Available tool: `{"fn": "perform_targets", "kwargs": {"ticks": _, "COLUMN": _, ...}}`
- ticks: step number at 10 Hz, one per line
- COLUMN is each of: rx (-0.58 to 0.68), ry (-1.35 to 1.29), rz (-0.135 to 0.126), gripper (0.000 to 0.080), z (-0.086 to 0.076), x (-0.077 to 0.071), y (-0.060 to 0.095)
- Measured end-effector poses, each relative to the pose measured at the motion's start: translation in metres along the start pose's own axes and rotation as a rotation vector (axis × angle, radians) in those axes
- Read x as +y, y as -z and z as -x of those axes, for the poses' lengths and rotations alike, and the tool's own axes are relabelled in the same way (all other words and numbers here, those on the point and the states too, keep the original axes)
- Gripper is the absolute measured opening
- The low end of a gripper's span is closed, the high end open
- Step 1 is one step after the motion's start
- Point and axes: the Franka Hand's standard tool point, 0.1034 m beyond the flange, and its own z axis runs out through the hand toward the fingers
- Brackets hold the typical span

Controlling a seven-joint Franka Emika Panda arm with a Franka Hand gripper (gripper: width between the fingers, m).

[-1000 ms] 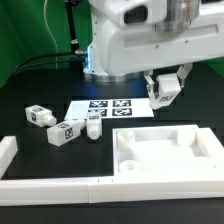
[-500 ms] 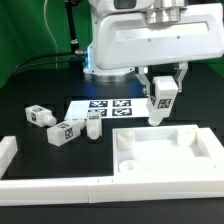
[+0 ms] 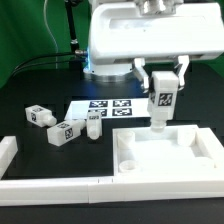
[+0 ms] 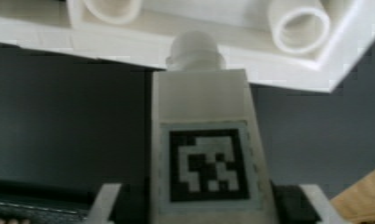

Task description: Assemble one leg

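Observation:
My gripper (image 3: 161,78) is shut on a leg (image 3: 160,102), a white square post with a black-and-white tag, held upright above the far edge of the large white panel (image 3: 165,150). In the wrist view the leg (image 4: 202,130) fills the middle, gripped between the two fingers (image 4: 113,205), its round end pointing toward the panel (image 4: 184,30) between two round sockets. Three more legs (image 3: 62,131) lie on the table at the exterior view's left.
The marker board (image 3: 105,108) lies flat behind the loose legs. A long white rail (image 3: 50,186) runs along the front edge. The robot's white base (image 3: 125,40) stands at the back.
The gripper has turned the held leg upright above the panel's far edge.

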Motion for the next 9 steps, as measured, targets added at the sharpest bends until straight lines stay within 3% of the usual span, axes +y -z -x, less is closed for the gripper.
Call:
{"fn": "perform_targets", "kwargs": {"ticks": 3, "rx": -0.002, "ry": -0.001, "rz": -0.003, "gripper": 0.0286, "z": -0.001, "x": -0.001, "y": 0.0}}
{"fn": "perform_targets", "kwargs": {"ticks": 4, "rx": -0.015, "ry": -0.006, "rz": -0.015, "gripper": 0.0286, "z": -0.002, "x": -0.004, "y": -0.002}}
{"fn": "perform_targets", "kwargs": {"ticks": 7, "rx": 0.022, "ry": -0.081, "rz": -0.068, "gripper": 0.0286, "z": -0.027, "x": -0.04, "y": -0.02}}
{"fn": "perform_targets", "kwargs": {"ticks": 8, "rx": 0.022, "ry": -0.089, "rz": -0.078, "gripper": 0.0286, "z": -0.034, "x": -0.047, "y": -0.021}}
{"fn": "perform_targets", "kwargs": {"ticks": 9, "rx": 0.021, "ry": -0.083, "rz": -0.075, "gripper": 0.0286, "z": -0.032, "x": -0.045, "y": -0.021}}
